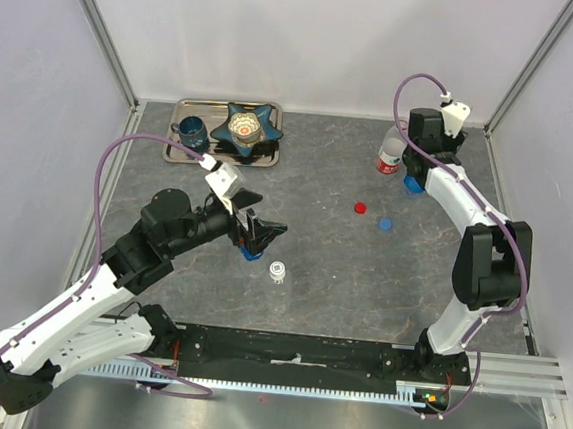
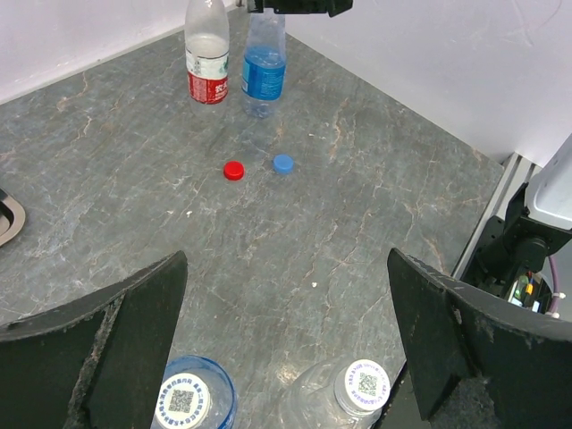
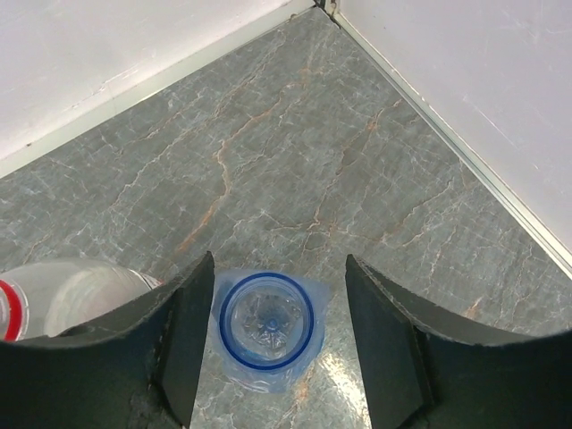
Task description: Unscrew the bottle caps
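Note:
My left gripper (image 1: pixel 262 232) (image 2: pixel 286 268) stands wide open and empty, high over the table, above two bottles. One is blue-tinted (image 2: pixel 201 380) (image 1: pixel 251 254) with a white cap (image 2: pixel 181 399). The other is clear (image 2: pixel 313 398) (image 1: pixel 278 271), also with a white cap (image 2: pixel 365 382). A red cap (image 1: pixel 360 207) (image 2: pixel 233 170) and a blue cap (image 1: pixel 385 223) (image 2: pixel 282 163) lie loose on the table. At the back right my right gripper (image 1: pixel 438 149) (image 3: pixel 279 261) is open astride an uncapped blue-labelled bottle (image 3: pixel 266 323) (image 2: pixel 264 67). A red-labelled bottle (image 1: pixel 392 154) (image 3: pixel 63 295) (image 2: pixel 206 54) stands beside it, uncapped.
A metal tray (image 1: pixel 186 156) at the back left holds a dark blue mug (image 1: pixel 188 131) and a blue star-shaped dish (image 1: pixel 246 126). White walls close the back and sides, and the right gripper is near the back right corner (image 3: pixel 326 9).

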`<state>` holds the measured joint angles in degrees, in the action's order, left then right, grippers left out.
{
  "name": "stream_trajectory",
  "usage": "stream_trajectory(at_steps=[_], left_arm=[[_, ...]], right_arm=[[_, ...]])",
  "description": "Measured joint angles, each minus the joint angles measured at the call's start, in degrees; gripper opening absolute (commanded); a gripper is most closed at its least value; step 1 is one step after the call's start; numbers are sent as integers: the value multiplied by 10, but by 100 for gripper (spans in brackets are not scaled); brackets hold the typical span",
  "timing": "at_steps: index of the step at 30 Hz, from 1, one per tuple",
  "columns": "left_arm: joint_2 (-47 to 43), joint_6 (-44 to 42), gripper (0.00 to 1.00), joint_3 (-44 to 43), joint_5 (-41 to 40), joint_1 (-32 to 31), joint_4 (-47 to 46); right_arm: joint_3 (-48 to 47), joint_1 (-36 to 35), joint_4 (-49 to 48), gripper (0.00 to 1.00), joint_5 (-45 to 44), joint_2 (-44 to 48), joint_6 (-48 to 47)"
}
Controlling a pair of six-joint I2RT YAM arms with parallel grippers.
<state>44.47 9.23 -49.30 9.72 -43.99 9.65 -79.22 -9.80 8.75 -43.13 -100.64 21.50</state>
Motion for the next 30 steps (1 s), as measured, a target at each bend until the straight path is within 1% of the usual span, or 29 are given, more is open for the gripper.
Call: stream_trajectory(at_steps=[2,5,9,12,19,30], left_arm=[[0,1,99,0,1,0,0],[0,3,99,3,5,0,-3],[0,4,99,9,10,0,-4],[0,5,99,10,10,0,-4],[0,9,99,10,13,0,-7],[0,12,99,10,20,0,-9]], right_arm=[[0,0,0,60,1,3,0],[0,0,1,59,7,7,2],[0,0,3,66,12,11,3],[0,0,6,70,16,14,5],[0,0,19,73,29,24,15],[7,0,27,75,56,55,31]])
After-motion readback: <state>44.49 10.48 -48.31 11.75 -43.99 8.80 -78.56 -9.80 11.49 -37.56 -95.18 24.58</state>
